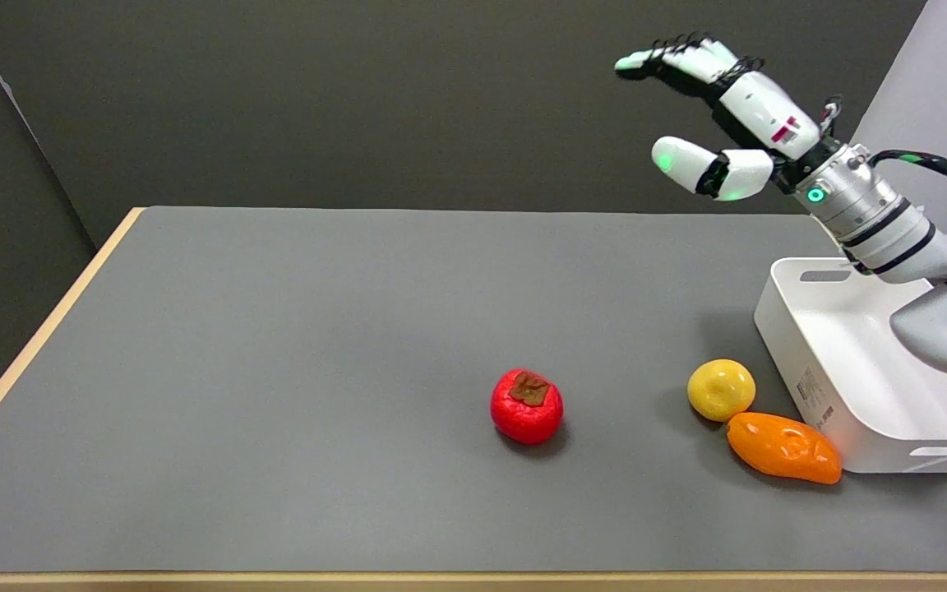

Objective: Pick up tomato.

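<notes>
One tomato point(526, 406), one yellow fruit point(721, 390), one orange fruit point(783, 448); robot hand point(724, 115) (fingers spread) holds nothing.

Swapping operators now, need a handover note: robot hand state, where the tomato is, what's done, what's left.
Right robot hand: open, holding nothing, raised high above the table's far right.
Tomato: on the grey table, mid-front, untouched.
Nearby: yellow fruit and orange fruit beside the white bin.
Done: nothing.
Left: reach down to the tomato, grasp, lift.

label on white bin point(819, 395), print unreadable
</notes>
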